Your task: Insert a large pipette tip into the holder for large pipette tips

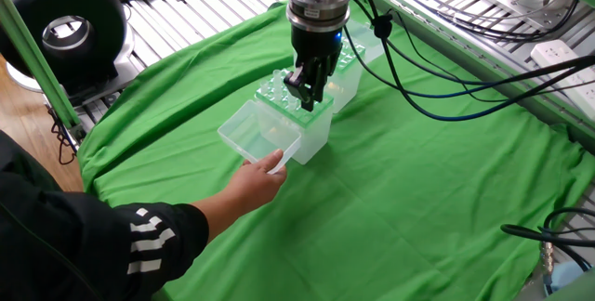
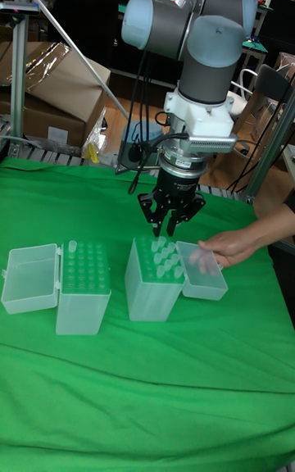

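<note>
person's hand [image 1: 251,182] steadies the open clear lid [image 1: 258,132], nearest the camera, below the claw. claw [image 1: 304,94] sits just above the green-topped holder for large pipette tips [image 1: 311,124], fingers spread; several large pipette tips stand in the holder. second tip box [image 1: 346,69] lies beyond the claw, on green cloth [image 1: 418,199].
</note>
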Robot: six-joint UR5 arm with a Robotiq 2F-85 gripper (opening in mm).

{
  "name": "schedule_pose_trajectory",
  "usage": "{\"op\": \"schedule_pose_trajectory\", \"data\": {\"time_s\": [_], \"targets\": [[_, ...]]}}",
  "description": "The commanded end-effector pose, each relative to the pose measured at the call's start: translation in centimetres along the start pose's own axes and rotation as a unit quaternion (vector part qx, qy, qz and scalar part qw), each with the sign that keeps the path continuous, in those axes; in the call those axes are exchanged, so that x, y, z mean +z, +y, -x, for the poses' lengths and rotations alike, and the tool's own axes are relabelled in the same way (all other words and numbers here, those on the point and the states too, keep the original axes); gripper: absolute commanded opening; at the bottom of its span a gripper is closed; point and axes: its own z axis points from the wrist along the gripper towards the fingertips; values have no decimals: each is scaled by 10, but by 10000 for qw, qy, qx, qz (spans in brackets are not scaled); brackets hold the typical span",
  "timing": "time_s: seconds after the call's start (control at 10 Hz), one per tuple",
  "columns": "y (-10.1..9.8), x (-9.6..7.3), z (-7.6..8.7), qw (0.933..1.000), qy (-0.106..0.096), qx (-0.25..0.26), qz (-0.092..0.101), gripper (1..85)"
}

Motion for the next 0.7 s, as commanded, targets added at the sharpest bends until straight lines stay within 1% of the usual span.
{"op": "schedule_pose_trajectory", "data": {"time_s": [0.0,0.5,0.6], "targets": [[4,3,1,9999,-13,76,69,297],[2,13,4,9999,-52,99,68,290],[2,13,3,9999,-35,138,64,257]]}}
